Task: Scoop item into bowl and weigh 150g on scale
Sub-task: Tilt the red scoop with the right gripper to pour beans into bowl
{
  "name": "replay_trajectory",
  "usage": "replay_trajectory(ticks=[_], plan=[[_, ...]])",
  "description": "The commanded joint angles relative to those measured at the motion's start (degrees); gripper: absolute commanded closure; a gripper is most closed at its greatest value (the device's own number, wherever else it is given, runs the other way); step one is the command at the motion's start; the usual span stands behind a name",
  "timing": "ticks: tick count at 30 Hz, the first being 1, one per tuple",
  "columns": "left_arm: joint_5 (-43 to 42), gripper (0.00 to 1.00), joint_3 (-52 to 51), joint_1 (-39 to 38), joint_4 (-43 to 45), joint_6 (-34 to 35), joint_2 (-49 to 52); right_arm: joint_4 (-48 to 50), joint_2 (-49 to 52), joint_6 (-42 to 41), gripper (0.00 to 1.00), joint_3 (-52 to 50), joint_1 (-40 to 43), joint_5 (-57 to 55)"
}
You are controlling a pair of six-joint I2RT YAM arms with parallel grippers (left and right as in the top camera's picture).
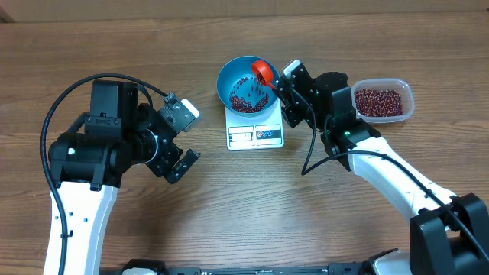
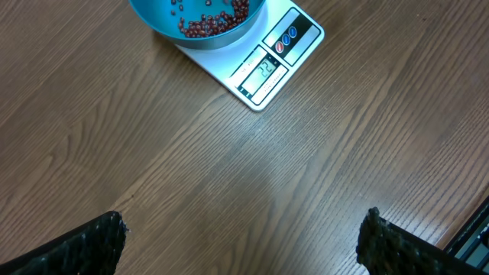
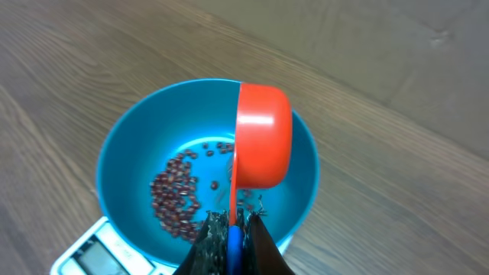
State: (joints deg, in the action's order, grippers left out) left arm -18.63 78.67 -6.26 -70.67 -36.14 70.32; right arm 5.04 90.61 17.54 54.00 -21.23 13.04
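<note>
The wooden table (image 1: pixel 153 229) is filling most of the view, with a plain grey surface showing beyond its far edge. The left gripper (image 1: pixel 186 138) is hanging wide open and empty, while the right gripper (image 3: pixel 231 229) is clenching the handle of the red-orange measuring cup (image 3: pixel 263 137). The white scale (image 1: pixel 256 136) is carrying the blue bowl (image 1: pixel 225 75), where the cup is tipping over a thin scatter of beans (image 3: pixel 176 202), so a scoop is apparently being emptied. The next move is likely calling for another scoop from the clear tub (image 1: pixel 408 98).
</note>
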Motion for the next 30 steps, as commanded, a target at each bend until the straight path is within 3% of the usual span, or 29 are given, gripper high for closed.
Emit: replay_trajectory(ticks=[1, 12, 22, 30], plan=[[-0.02, 0.0, -0.31, -0.13, 0.04, 0.55, 0.13, 0.17, 0.22, 1.11, 0.96, 1.2, -0.5, -2.43], [-0.02, 0.0, -0.31, -0.13, 0.02, 0.55, 0.13, -1.49, 0.22, 6.91, 0.96, 1.2, -2.78, -7.21], [-0.02, 0.0, -0.31, -0.13, 0.04, 0.55, 0.13, 0.35, -0.79, 5.79, 0.96, 1.22, -2.93, -9.33], [-0.02, 0.0, -0.31, -0.13, 0.02, 0.55, 0.13, -4.66, -15.56, 0.61, 0.96, 1.22, -0.87, -9.57]])
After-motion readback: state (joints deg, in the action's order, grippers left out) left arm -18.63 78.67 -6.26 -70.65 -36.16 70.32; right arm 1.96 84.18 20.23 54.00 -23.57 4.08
